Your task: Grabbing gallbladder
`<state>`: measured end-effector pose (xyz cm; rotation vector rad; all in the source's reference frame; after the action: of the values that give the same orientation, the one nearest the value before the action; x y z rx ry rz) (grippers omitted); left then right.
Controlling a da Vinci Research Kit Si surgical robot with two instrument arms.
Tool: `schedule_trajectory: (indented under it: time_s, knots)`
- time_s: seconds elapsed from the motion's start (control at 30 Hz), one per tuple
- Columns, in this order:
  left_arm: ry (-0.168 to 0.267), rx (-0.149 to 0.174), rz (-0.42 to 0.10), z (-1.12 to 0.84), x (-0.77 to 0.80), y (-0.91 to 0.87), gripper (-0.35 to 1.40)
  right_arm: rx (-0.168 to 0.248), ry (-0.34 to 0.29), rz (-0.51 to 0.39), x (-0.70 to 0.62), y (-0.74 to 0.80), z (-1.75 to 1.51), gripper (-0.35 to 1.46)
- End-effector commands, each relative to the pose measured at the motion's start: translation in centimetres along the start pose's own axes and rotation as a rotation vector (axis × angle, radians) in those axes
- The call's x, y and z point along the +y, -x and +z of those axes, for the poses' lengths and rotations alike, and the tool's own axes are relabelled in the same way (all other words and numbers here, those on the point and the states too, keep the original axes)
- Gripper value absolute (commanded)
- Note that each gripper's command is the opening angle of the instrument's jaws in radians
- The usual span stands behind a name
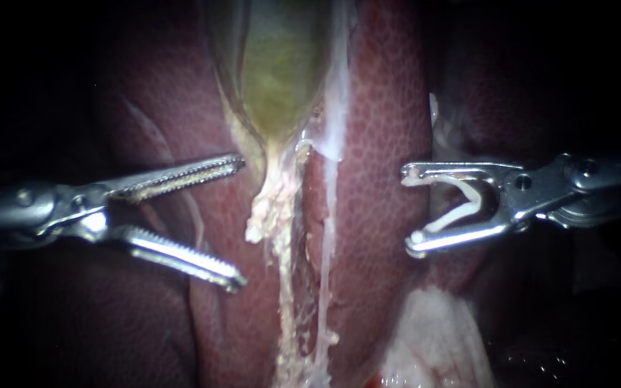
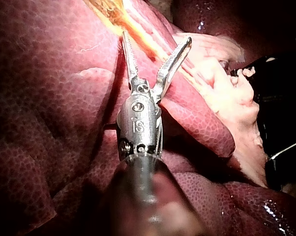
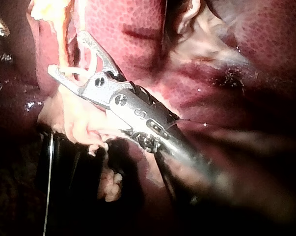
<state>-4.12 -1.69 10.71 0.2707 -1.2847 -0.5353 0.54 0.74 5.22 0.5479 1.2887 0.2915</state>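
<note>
Left: left instrument (image 1: 240, 221) comes in low, with its shaft nearly level. The serrated jaws are spread wide and nothing is between them. Both tips hang over the liver (image 1: 382, 129), just short of the central cleft. The upper tip is near the gallbladder's tapered lower end but apart from it. My reading is that the jaws are opened ahead of a bite and lined up with the narrow end, where the wall bunches and should hold better than the taut body.

Centre: gallbladder (image 1: 278, 72), a greenish-yellow sac, lies in the cleft between the liver lobes and narrows downward to a point. A ragged pale strand (image 1: 274, 215) trails from that point down the cleft. It looks loose and stringy, a poor thing to grip. The grasp is not yet made. The left wrist view agrees, with open jaws pointing toward the yellow sac and a gap ahead of the tips.

Right: right instrument (image 1: 410, 210) is over the liver on the far side of the cleft, well apart from the sac. Its jaws stand wide but are loaded. A white clip (image 1: 461, 205) sits between them, with one leg against each jaw. It is probably parked there to keep the approach clear for the other instrument. Pale fatty tissue (image 1: 433, 338) lies below it.
</note>
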Motion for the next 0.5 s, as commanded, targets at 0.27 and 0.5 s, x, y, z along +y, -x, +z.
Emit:
schedule_trajectory:
  time_s: [0.27, 0.5]
  knots:
    - [0.039, -0.002, -0.055, 0.09, 0.19, -0.17, 0.64, 0.000, -0.001, 0.000, -0.01, 0.00, 0.00, 0.60]
    - [0.079, 0.040, -0.115, 0.11, 0.27, -0.33, 0.14, 0.000, 0.000, 0.000, -0.01, 0.00, 0.00, 0.60]
